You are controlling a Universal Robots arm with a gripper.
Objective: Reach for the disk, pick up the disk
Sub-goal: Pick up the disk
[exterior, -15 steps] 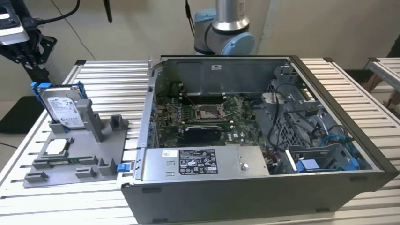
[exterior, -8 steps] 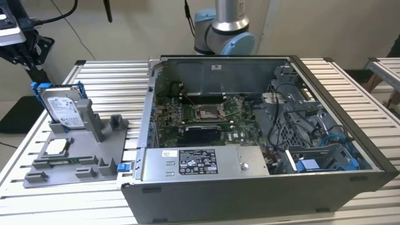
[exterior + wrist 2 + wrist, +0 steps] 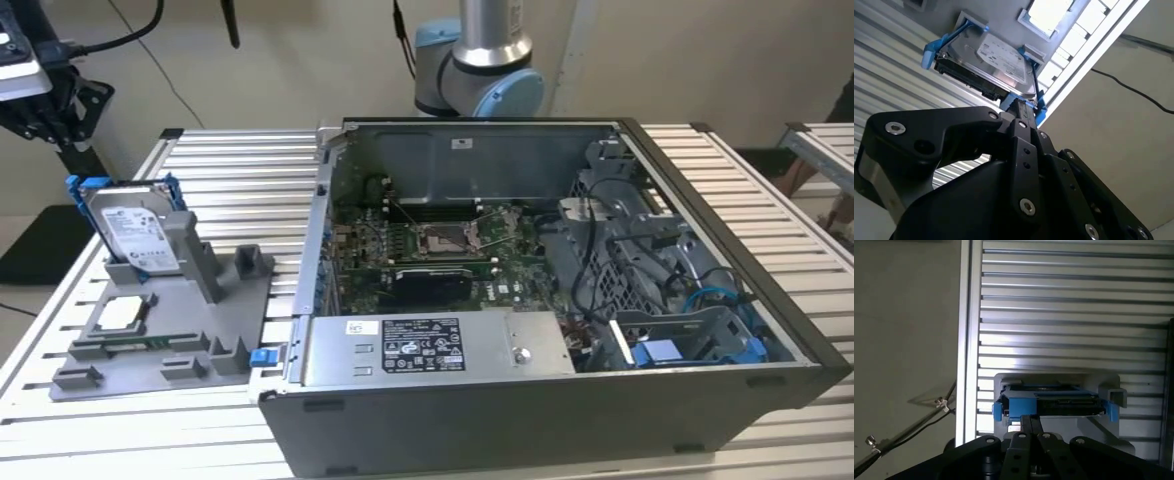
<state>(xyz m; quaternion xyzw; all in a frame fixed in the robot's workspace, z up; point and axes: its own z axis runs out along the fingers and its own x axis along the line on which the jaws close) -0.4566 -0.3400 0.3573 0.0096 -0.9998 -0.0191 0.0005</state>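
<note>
No text can be read. The disk (image 3: 134, 232) has a white label with print too small to read. Same for the power supply (image 3: 424, 343) sticker.

This is a robotics lab or test workshop. A slatted aluminium desk (image 3: 227, 170) carries an opened computer case (image 3: 534, 430) with its motherboard (image 3: 441, 245) bare, beside a grey fixture (image 3: 160, 345) that holds the disk (image 3: 134, 232) upright. A robot arm (image 3: 481, 60) rises behind the case, against a plain wall (image 3: 707, 50).
</note>
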